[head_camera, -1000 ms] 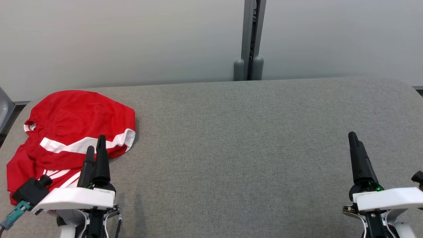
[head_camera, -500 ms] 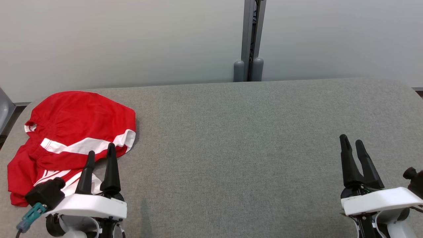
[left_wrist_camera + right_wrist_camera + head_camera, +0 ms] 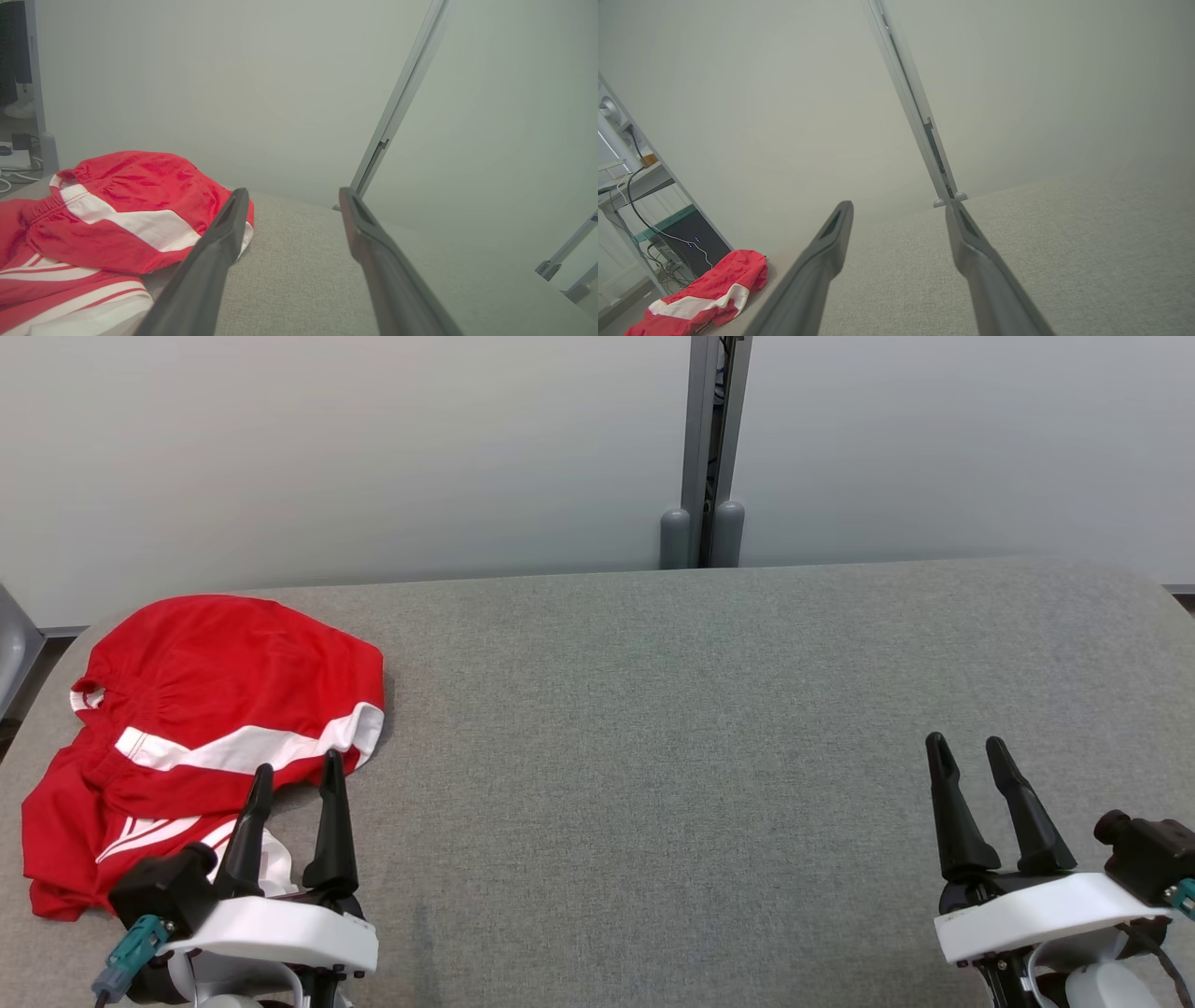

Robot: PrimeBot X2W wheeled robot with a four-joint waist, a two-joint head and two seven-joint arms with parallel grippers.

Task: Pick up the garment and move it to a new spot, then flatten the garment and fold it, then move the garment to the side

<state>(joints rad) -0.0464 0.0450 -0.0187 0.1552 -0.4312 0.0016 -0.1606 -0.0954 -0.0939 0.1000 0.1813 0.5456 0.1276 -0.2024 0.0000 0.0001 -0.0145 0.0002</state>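
**Item:** red shorts (image 3: 215,709), sports cut, with white stripes and a gathered elastic waistband (image 3: 154,698).

**Location:** left end of the grey fabric-covered table (image 3: 653,756), reaching from the far left towards the near left edge. The rest of the table surface lies to the right.

**Condition:** rumpled and partly doubled over itself, not flat. One leg lies over the other, and a broad white band (image 3: 252,747) runs diagonally across the top layer. The right hem corner (image 3: 366,726) lies exposed on the table.

**Handling, as judged:** thin, light, soft knit. It should drape and sag when lifted and will not hold a shape. It is not fragile, though the smooth cloth may slip from a shallow pinch. The layers are likely to cling and come up together.

**Where to hold, as judged:** the waistband is the thickest and firmest edge and gives the best purchase. The exposed right hem corner is the nearest alternative. A pinch mid-panel would only bunch the cloth.

**Tools:**
- left gripper (image 3: 298,763): jaws spread wide, holding nothing. It is at the near right edge of the shorts with its fingers pointing far. I cannot tell whether it touches the cloth.
- right gripper (image 3: 963,742): jaws spread wide and empty. It is over bare table at the near right, well apart from the shorts.

**Surroundings:** a pale wall with a grey partition post (image 3: 705,448) beyond the far edge.
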